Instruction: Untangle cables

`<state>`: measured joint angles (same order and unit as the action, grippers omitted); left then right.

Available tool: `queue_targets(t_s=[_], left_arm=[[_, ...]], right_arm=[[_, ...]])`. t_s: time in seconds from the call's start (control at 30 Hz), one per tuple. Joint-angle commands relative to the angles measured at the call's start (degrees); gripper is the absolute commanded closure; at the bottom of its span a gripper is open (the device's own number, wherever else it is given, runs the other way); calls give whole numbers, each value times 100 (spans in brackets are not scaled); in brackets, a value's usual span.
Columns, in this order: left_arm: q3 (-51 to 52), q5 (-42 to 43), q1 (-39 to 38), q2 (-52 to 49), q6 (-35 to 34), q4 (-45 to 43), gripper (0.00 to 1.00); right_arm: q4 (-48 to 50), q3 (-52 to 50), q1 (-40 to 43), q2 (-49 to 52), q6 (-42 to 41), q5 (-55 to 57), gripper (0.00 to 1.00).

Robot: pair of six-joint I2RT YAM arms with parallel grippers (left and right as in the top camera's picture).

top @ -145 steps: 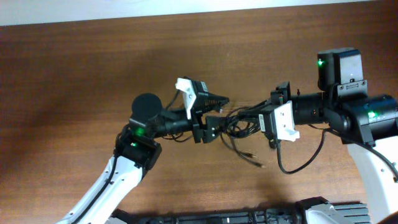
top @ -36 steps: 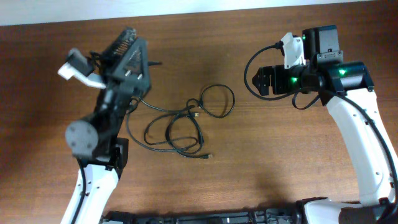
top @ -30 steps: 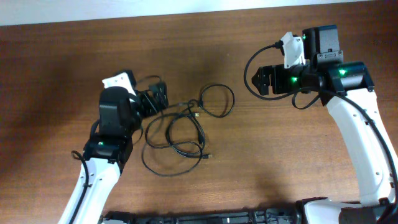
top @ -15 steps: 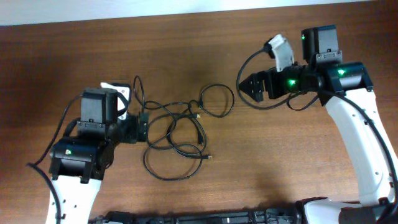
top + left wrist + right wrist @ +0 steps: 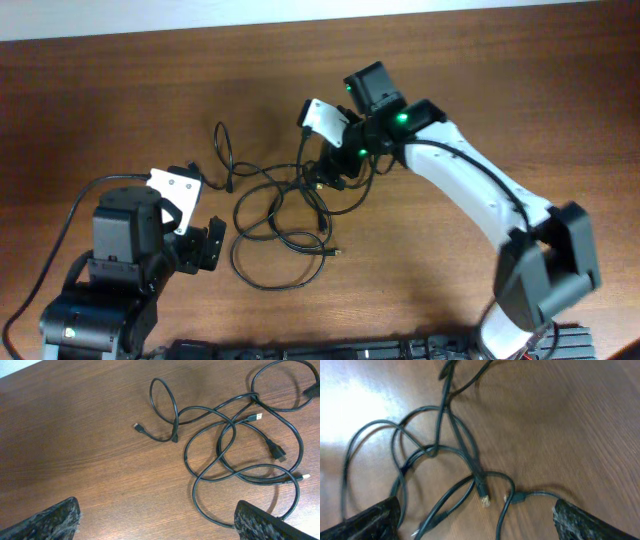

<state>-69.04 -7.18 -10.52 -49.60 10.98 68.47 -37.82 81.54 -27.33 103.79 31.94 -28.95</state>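
The cables (image 5: 283, 207) lie in the middle of the desk (image 5: 90, 100), thin black cords in crossed, overlapping loops, several metal-tipped plugs (image 5: 257, 416) among them. Bare wood stretches wide on both sides and toward the far edge. The left gripper (image 5: 207, 250) sits beside the loops, jaws spread, empty; the right gripper (image 5: 335, 172) is over their far loop, jaws also spread.
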Motion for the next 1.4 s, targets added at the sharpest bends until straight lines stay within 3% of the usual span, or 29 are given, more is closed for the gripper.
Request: queue_targets(t_s=[0.0, 0.1, 0.13, 0.17, 0.2, 0.23, 0.37, 0.47, 0.67, 0.77, 0.83, 0.9, 1.03, 1.1, 1.17, 1.37], left_arm=[[-98, -59, 20, 17, 90, -2, 1], [-98, -61, 20, 13, 90, 9, 1], [-98, -61, 20, 13, 90, 22, 1], [-98, -61, 20, 13, 90, 22, 1], [-98, -61, 20, 13, 90, 24, 1], [-98, -59, 20, 13, 90, 24, 1], [-98, -61, 20, 13, 90, 22, 1], [-98, -61, 20, 13, 92, 24, 1], [-98, -61, 20, 13, 90, 24, 1], [-98, -61, 20, 13, 90, 24, 1], [-98, -61, 20, 13, 90, 22, 1], [-98, -61, 20, 9, 90, 24, 1], [-98, -61, 20, 9, 92, 24, 1], [-98, -61, 20, 9, 90, 24, 1], [-98, -61, 20, 9, 90, 24, 1], [-98, -61, 20, 9, 92, 24, 1]], right_arm=[[459, 37, -275, 514, 695, 11, 14], [1051, 37, -525, 997, 876, 9, 25], [1154, 37, -577, 1130, 879, 7, 38], [1217, 37, -643, 1217, 879, 9, 66], [1217, 37, -671, 1226, 876, 9, 84], [1207, 37, -691, 1226, 874, 7, 96], [813, 101, -680, 424, 787, -168, 96], [743, 544, -470, -1134, 791, 922, 96], [2962, 804, 120, -3663, 791, 1869, 96], [3359, 804, 588, -3694, 835, 3751, 96], [3067, 804, 1364, -3412, 831, 5340, 96], [2420, 804, 2404, -3051, 728, 6247, 96], [1174, 804, 4487, -2601, -1731, 6363, 96], [179, 802, 5709, -2350, -3377, 5396, 96], [-396, 800, 6393, -2103, -4422, 4741, 96], [-1488, 789, 7396, -1132, -5512, 4736, 96]])
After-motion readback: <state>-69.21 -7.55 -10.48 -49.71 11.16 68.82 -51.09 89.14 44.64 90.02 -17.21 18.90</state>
